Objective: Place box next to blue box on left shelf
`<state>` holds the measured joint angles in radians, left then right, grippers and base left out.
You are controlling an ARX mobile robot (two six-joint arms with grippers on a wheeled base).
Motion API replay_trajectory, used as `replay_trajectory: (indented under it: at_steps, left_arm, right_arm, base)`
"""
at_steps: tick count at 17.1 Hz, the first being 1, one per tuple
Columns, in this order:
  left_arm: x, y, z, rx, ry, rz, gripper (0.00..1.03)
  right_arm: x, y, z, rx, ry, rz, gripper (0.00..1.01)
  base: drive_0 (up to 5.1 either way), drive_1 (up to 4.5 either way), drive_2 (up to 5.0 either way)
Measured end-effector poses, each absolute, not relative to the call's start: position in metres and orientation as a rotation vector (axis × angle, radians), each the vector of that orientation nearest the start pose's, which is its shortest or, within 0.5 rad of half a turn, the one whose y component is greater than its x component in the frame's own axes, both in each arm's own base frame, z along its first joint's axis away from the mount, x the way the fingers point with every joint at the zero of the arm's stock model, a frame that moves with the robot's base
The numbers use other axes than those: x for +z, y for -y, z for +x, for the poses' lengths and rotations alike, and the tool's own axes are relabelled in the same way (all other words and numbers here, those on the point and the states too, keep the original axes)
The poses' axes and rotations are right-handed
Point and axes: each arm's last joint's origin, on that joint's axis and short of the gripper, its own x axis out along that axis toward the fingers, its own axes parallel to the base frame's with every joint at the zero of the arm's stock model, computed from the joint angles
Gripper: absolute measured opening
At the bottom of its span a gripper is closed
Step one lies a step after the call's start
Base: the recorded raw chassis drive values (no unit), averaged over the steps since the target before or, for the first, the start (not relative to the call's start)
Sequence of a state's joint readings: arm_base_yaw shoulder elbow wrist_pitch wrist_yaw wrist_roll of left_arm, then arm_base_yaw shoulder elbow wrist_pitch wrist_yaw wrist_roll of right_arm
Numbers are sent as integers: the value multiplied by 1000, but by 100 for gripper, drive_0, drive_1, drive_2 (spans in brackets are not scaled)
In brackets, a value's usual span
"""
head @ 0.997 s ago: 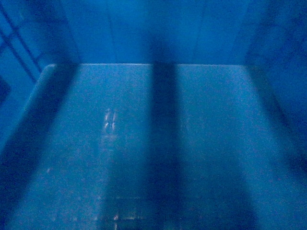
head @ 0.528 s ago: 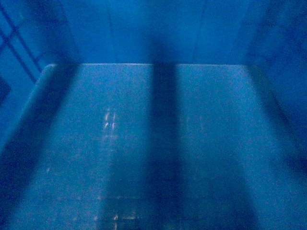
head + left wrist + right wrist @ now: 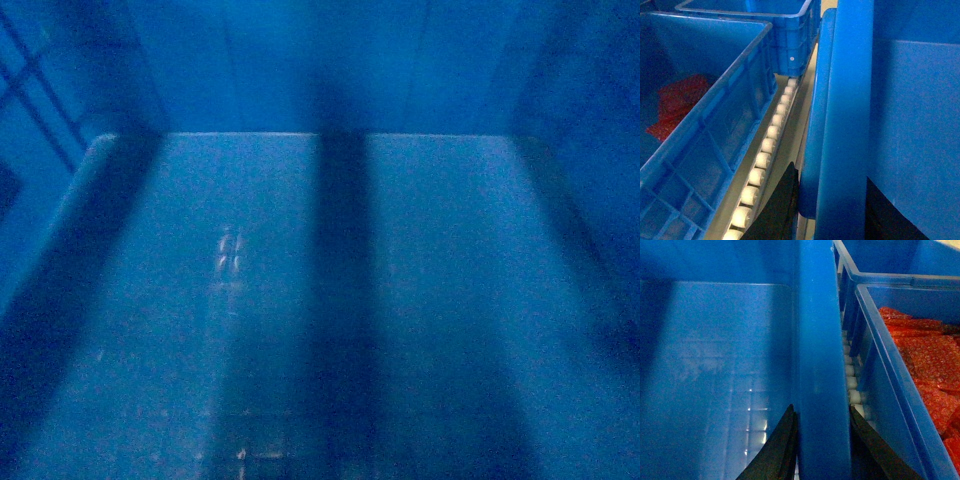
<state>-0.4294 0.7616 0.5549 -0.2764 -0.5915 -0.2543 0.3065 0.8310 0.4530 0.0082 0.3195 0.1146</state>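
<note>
So I've got the big open-top bright blue plastic crate (image 3: 400, 300) held by its two side walls. My left gripper (image 3: 830, 210) has its black fingers (image 3: 782, 205) closed down astride the crate's thick left rim, one inside, one outside. My right gripper (image 3: 822, 440) is doing the same on the right rim, dark fingers (image 3: 777, 450) pinching the wall between them. Both are only as wide as that wall.

Handling guess: empty, so probably light for its size, and the plastic looks stiff. The smooth glossy wall could slip, though, and a pinch on two thin walls will likely let it tilt if my arms get out of step. Gripping under the thick rim seems the sensible spot.

Looks-wise: rectangular, flat floor with a faint grid and a few glints, rounded corners, plain inner walls. Nothing inside it.

Where it is: on a shelf lane with a neighbour either side. Just left of the crate runs a strip of white rollers (image 3: 762, 160), then another blue ribbed crate with red stuff in it (image 3: 700, 115). Just right of the crate, more rollers (image 3: 852, 385), then a blue crate full of red packets (image 3: 910, 370).
</note>
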Motion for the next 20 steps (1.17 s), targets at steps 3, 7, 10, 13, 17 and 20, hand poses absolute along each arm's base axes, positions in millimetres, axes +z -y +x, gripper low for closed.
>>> replay_trajectory:
  at_steps: [3,7,10,13,17,20]
  left_arm:
    - [251,53,154,211,-398,-14,20]
    - [251,53,154,211,-398,-14,20]
    - [251,53,154,211,-398,-13,20]
    - [251,53,154,211,-398,-13,20]
    - [248,56,158,277,-287,41,20]
    - [249,56,159,292,-331,79,20]
  right_arm:
    - [229,-46,175,-33,-350,0,22]
    - [229,-46,175,-33,-350,0,22]
    - [229,-46,175,-33,-350,0,22]
    - [229,-46,175,-33,-350,0,22]
    - [231,-46,175,-34,-338,12,22]
    - [233,-56,173,-121,-345,-60,22]
  base:
    - [0,0,0]
    - [0,0,0]
    - [0,0,0]
    - [0,0,0]
    - [0,0,0]
    - [0,0,0]
